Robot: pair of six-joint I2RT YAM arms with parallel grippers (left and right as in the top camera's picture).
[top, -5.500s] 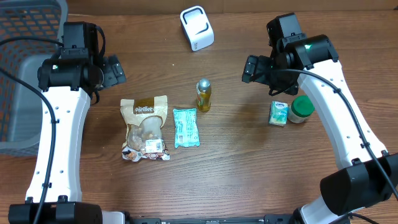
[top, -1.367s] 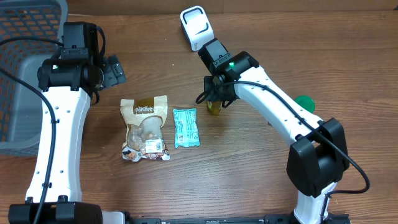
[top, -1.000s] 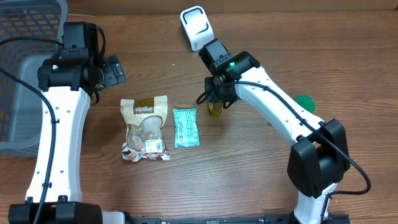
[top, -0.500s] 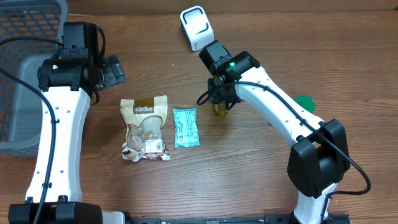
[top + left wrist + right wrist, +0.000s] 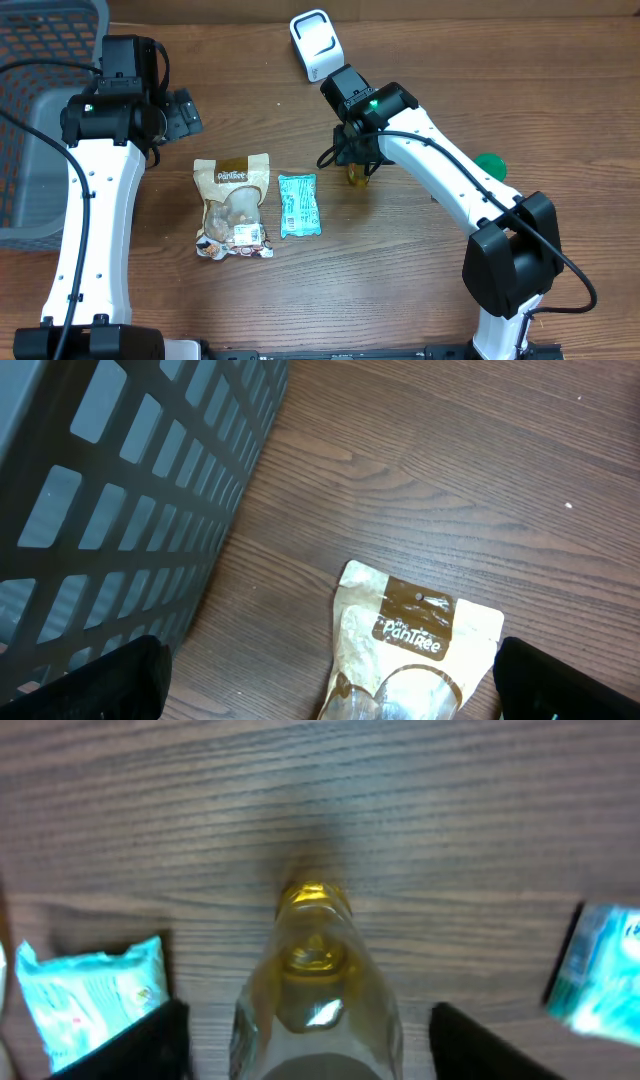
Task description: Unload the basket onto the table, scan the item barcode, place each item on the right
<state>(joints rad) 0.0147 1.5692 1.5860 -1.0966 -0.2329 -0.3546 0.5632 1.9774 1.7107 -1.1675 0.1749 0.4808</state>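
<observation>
A small bottle of yellow liquid (image 5: 357, 176) sits at mid-table, mostly under my right arm. In the right wrist view the bottle (image 5: 315, 990) fills the space between the jaws, its grey cap pointing toward the camera. My right gripper (image 5: 310, 1045) is open around it, with a gap on each side between fingers and glass. The white barcode scanner (image 5: 317, 45) stands at the table's far edge, beyond the bottle. My left gripper (image 5: 335, 680) hangs open above the top of a PanTree snack bag (image 5: 420, 650), holding nothing.
A teal packet (image 5: 298, 204) lies beside the snack bag (image 5: 233, 205). A green-lidded jar (image 5: 490, 164) stands to the right, partly behind my right arm. A teal carton (image 5: 600, 970) shows at the right wrist view's edge. A grey mesh basket (image 5: 35, 120) fills the left side.
My right arm swung in from the right and shut on the bottle, shifting it slightly right and nearer. In the last half second its jaws widened off the bottle. The left arm has not moved.
</observation>
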